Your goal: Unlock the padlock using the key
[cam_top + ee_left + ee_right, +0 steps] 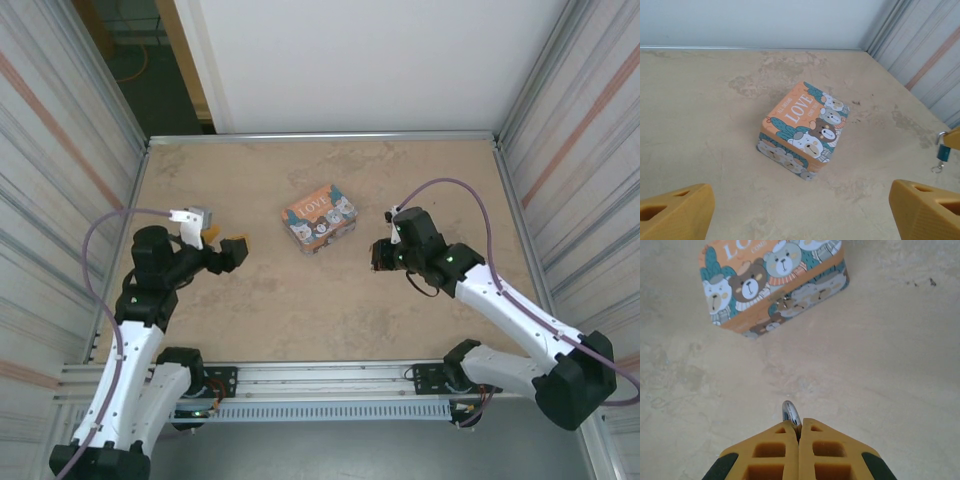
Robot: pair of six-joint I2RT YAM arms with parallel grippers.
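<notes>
My right gripper is shut on the tiny padlock, and only its silvery shackle pokes out past the fingertips. From the left wrist view the padlock's blue body hangs from that gripper at the right edge, with a small silvery ring below it. I cannot make out the key itself. In the top view the right gripper hovers to the right of the tin. My left gripper is open to the left of the tin, its fingers spread wide over bare table.
The orange "LOVE" tin with bear pictures sits closed mid-table between the arms, also seen in the left wrist view and the right wrist view. Metal-framed walls enclose the beige table.
</notes>
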